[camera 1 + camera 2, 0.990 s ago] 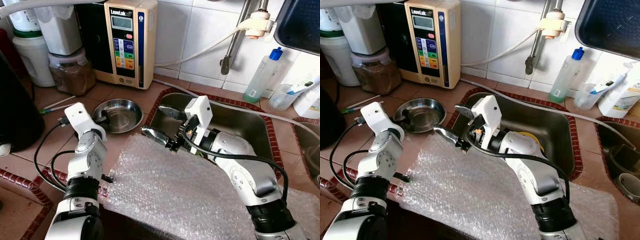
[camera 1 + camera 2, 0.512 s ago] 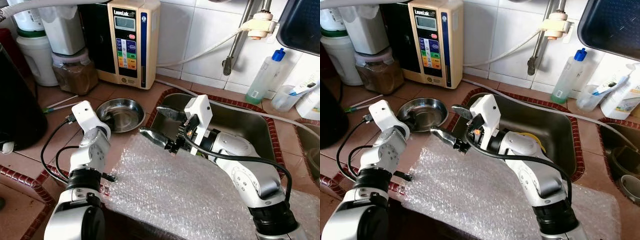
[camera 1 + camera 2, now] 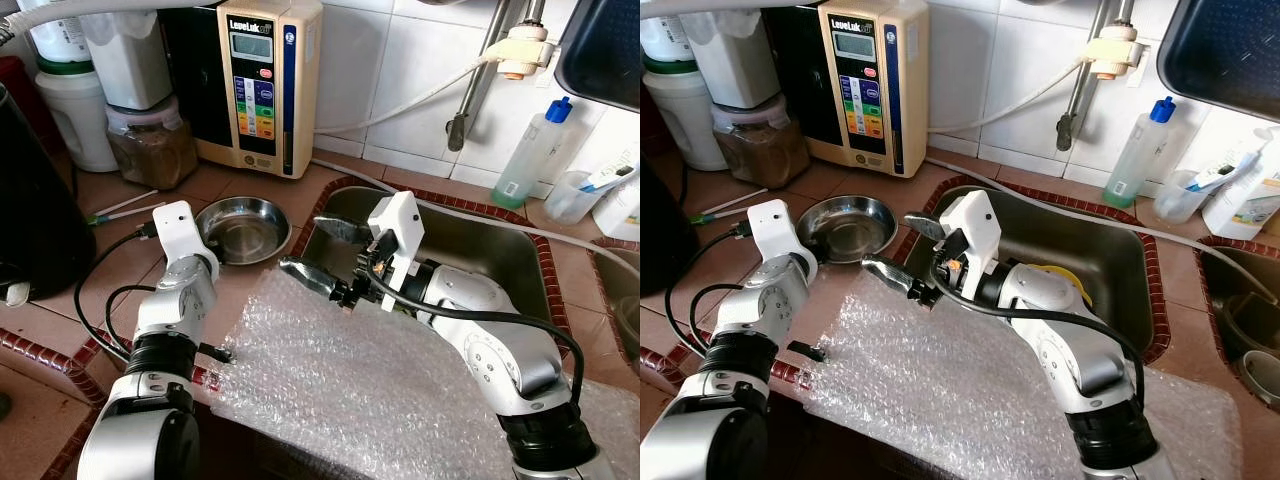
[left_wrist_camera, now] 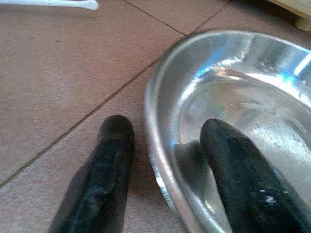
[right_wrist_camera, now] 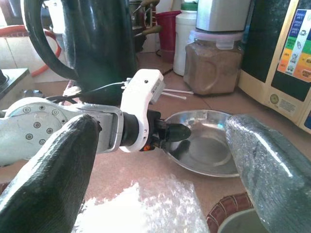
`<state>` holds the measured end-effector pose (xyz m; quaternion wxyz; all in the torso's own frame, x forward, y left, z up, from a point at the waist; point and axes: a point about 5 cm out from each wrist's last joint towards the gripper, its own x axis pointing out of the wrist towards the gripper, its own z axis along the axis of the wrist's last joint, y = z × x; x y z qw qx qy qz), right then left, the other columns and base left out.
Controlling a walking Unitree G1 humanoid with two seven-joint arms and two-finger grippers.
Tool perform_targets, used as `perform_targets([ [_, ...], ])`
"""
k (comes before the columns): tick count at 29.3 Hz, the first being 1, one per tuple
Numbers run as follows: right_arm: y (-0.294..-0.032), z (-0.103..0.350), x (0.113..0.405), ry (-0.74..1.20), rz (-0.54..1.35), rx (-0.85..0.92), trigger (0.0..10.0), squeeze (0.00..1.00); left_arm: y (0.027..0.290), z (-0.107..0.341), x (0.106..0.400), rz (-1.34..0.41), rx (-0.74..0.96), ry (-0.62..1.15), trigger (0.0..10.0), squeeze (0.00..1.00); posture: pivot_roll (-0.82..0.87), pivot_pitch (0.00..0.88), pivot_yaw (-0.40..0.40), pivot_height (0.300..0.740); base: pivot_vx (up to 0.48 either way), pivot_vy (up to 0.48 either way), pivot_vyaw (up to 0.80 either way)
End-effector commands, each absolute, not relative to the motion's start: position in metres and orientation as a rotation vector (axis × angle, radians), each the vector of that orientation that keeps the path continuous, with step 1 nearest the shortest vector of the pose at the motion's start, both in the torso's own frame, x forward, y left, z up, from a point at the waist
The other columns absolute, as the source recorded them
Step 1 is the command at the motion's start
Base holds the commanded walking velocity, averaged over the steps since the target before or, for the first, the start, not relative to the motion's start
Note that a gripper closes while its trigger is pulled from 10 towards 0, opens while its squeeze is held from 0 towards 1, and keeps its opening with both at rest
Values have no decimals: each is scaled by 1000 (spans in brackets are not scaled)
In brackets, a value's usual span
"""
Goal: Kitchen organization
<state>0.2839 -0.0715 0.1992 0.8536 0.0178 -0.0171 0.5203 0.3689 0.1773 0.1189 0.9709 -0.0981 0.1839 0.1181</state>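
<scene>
A shallow steel bowl (image 3: 243, 228) sits on the red tile counter, left of the sink (image 3: 490, 252). My left gripper (image 3: 211, 239) is at the bowl's near-left rim. In the left wrist view the left gripper (image 4: 163, 141) is open, with one finger outside the rim and the other inside the bowl (image 4: 243, 87), a gap on either side. My right gripper (image 3: 303, 245) hovers wide open with nothing in it, over the sink's left corner and the far edge of the bubble wrap (image 3: 380, 380). The right wrist view looks at the bowl (image 5: 206, 145) and the left gripper.
A beige water ionizer (image 3: 262, 80), a jar of brown powder (image 3: 150, 145) and white containers stand at the back left. A black kettle (image 3: 30, 220) is at the left. A blue-capped bottle (image 3: 528, 150) stands behind the sink. Something yellow (image 3: 1067, 276) lies in the sink.
My left gripper has moved a little right, closing in on the bowl's rim. The right arm has hardly moved. The camera shifted slightly.
</scene>
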Motion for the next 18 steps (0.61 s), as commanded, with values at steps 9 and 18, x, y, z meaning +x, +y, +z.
perform_targets([
  [9, -81, 187, 287, 43, 1055, -85, 10000, 1000, 171, 116, 368, 214, -193, 356, 0, 0, 27, 0, -32, 740, 0, 0, 0],
  [18, -81, 183, 288, 60, 1059, -95, 10000, 1000, 179, 121, 367, 256, -202, 274, 0, 0, 35, 0, -36, 740, 0, 0, 0],
])
